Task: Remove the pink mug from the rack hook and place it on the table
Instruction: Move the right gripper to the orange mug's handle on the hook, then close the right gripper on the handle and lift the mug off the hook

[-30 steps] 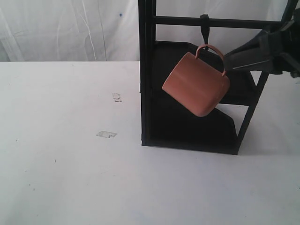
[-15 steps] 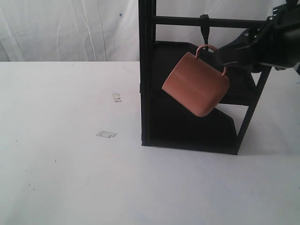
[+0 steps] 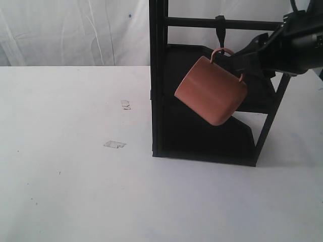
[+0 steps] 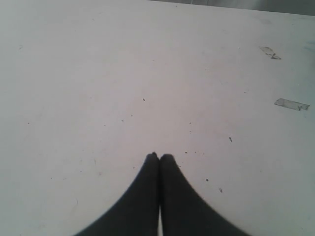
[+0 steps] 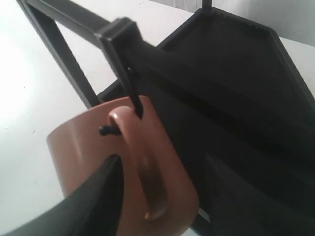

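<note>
The pink mug hangs tilted by its thin loop handle from the rack hook on the top crossbar. In the right wrist view the rack hook passes through the handle above the pink mug. My right gripper reaches in from the right at handle height. It stands open, one finger on each side of the handle. My left gripper is shut on nothing, over the white table, and is out of the exterior view.
The tall black rack stands on the table, with a dark shelf and base tray behind the mug. Two bits of clear tape lie left of the rack. A white curtain hangs behind.
My right gripper has moved left a little, at the mug's handle. The mug still hangs in the same place.
</note>
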Controlling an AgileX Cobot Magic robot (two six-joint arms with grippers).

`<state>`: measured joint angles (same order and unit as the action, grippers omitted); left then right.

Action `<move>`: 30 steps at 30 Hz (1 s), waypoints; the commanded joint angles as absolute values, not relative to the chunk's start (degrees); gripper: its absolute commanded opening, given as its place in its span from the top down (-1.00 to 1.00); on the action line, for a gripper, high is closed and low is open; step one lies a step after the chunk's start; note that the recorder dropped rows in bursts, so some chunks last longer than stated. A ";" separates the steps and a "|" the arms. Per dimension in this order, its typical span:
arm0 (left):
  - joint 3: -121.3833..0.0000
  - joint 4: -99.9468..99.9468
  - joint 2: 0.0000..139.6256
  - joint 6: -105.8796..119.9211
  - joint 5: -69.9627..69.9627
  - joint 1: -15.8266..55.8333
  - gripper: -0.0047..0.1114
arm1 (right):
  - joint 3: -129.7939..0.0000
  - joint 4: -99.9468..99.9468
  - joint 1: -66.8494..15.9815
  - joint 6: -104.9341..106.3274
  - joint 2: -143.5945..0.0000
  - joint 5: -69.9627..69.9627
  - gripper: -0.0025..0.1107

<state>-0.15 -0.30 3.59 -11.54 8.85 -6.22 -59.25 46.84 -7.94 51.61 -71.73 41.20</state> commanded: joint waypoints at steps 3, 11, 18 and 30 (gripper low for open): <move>0.00 -0.39 3.39 -11.39 8.63 -6.07 0.92 | -59.26 46.81 -7.97 52.22 -73.46 40.69 0.13; 0.00 -0.39 3.39 -11.39 8.63 -6.07 0.92 | -59.26 46.81 -7.97 52.46 -74.08 40.92 0.20; 0.00 -0.39 3.39 -11.39 8.63 -6.07 0.92 | -59.26 46.81 -7.97 55.71 -74.08 43.16 0.57; 0.00 -0.39 3.39 -11.39 8.63 -6.07 0.92 | -59.26 46.81 -7.97 56.77 -74.08 43.45 0.96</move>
